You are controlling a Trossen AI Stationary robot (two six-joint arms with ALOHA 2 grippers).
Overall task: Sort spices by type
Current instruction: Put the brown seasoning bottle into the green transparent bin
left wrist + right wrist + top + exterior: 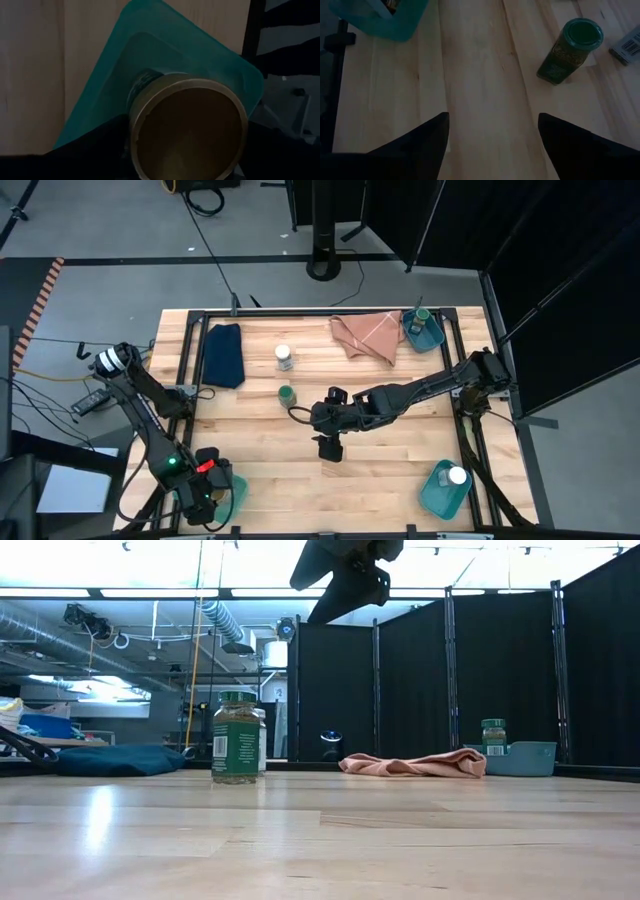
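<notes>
My left gripper (213, 486) hangs over the teal bin (150, 30) at the table's near left corner, shut on a brown-lidded spice jar (187, 132). My right gripper (330, 446) stands open above the table's middle with nothing between its fingers (493, 120). A green-lidded jar (287, 394) stands upright on the wood to its far left. Farther back stands a white-lidded jar (284, 357). A green-lidded jar (418, 313) sits in the far right bin (428, 337), and a white-lidded jar (458, 476) sits in the near right bin (437, 495). My left gripper has the brown-lidded jar between its two fingers, which flank its sides just below the lid (131, 135). The fingers come steeply from above. The jar points lid up, and its lower end (142, 82) is down inside the teal bin. Whether it rests on the bin's floor I cannot tell.
A folded dark blue cloth (223, 355) lies at the far left, and a pink cloth (365, 335) lies at the far middle beside the far right bin. A black frame rail (470, 430) runs round the table. Bare wood (380, 480) lies in front of the right gripper.
</notes>
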